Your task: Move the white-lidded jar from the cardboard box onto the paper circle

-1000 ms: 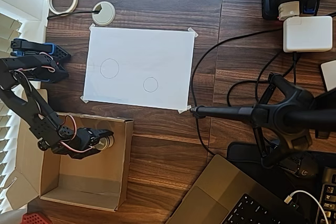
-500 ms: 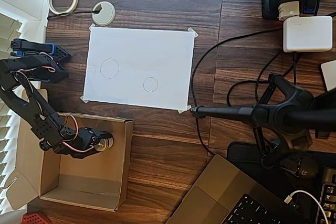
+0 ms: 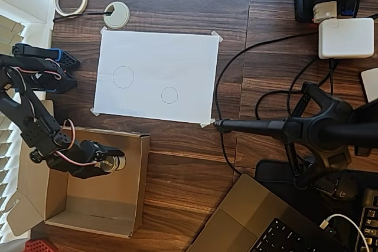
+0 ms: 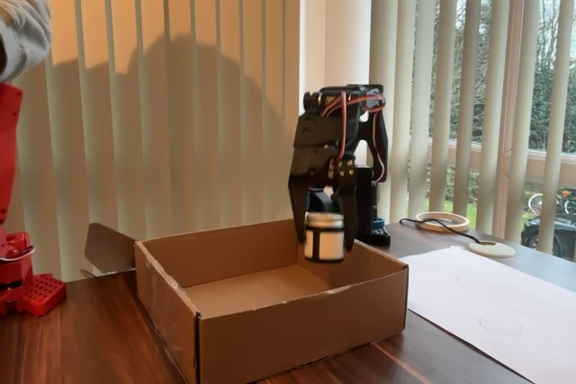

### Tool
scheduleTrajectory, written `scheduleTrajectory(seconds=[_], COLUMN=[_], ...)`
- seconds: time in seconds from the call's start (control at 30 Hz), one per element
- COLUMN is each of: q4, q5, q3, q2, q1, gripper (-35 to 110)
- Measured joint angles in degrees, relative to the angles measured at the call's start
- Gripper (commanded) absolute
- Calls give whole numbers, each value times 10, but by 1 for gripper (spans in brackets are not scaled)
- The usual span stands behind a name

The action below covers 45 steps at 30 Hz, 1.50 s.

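- Cardboard box (image 4: 270, 312) sits open on the wooden table (image 3: 195, 163), below the white paper sheet (image 3: 156, 75) in the overhead view.
- Black arm (image 4: 337, 132) reaches down over the box.
- Gripper (image 4: 324, 236) has its jaws clenched around the jar (image 4: 324, 236), held above the box floor, near the box's back wall.
- Small circle (image 3: 169, 95) on the sheet lies well apart from the box.

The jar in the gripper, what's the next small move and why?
Probably carry it sideways over the box wall toward the paper. The gripper holds the white-lidded jar lifted off the floor of the cardboard box, about level with its rim, and the smaller paper circle lies outside the box.
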Motion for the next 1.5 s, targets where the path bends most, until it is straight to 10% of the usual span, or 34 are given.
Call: scheduleTrajectory(seconds=[0.63, 1.5], q4=[-24, 85], q5=[261, 397], q3=[140, -134], q2=[203, -243], q1=[-294, -386], gripper=[7, 6])
